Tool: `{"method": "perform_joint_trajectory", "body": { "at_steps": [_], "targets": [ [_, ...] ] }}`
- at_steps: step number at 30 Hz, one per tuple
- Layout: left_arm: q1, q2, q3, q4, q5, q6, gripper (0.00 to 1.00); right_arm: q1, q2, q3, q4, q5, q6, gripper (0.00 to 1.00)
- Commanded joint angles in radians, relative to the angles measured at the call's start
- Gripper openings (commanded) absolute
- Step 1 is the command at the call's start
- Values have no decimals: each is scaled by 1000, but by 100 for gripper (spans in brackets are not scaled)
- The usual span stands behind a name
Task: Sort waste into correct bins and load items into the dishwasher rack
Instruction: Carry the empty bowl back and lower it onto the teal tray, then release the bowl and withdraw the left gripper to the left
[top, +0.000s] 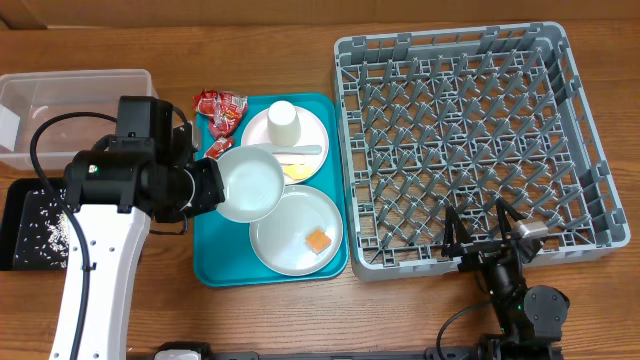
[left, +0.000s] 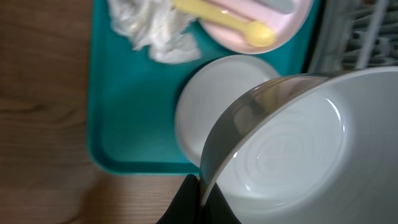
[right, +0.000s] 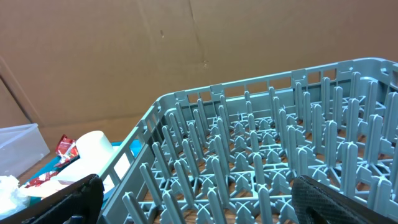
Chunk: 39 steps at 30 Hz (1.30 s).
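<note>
Teal tray, grey latticed rack, red wrappers, orange cube, black bin speckled with white rice, wood-grain bench.

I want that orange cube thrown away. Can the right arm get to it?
Probably yes. The orange cube lies uncovered on its plate, and the right fingers are open and empty over the middle of the rack's front edge.

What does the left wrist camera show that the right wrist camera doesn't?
Only the left wrist: the bowl, gripped at its rim by the left pincer, a round plate below it, and a yellow utensil. Only the right wrist: the cup, a red wrapper, the clear tub and the open right pincer. Both: the rack, teal tray and napkin.
</note>
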Motion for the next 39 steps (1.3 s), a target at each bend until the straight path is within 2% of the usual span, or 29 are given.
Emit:
{"method": "perform_joint_trajectory", "body": {
  "at_steps": [1,15,27,30,39],
  "targets": [
    [-6,30,-11,-31,-155,-36,4,6,-11,-10,6,-4,-3,100],
    [-4,121,-316,138,-172,-67,4,6,-11,-10,6,-3,-3,100],
    [124,130,-355,157,-177,-53,5,6,-11,-10,6,-3,-3,100],
    [159,130,-367,171,-124,-49,4,6,-11,-10,6,-4,-3,100],
    [164,131,-435,249,-103,-34,4,7,-11,-10,6,-17,-3,100]
  ]
}}
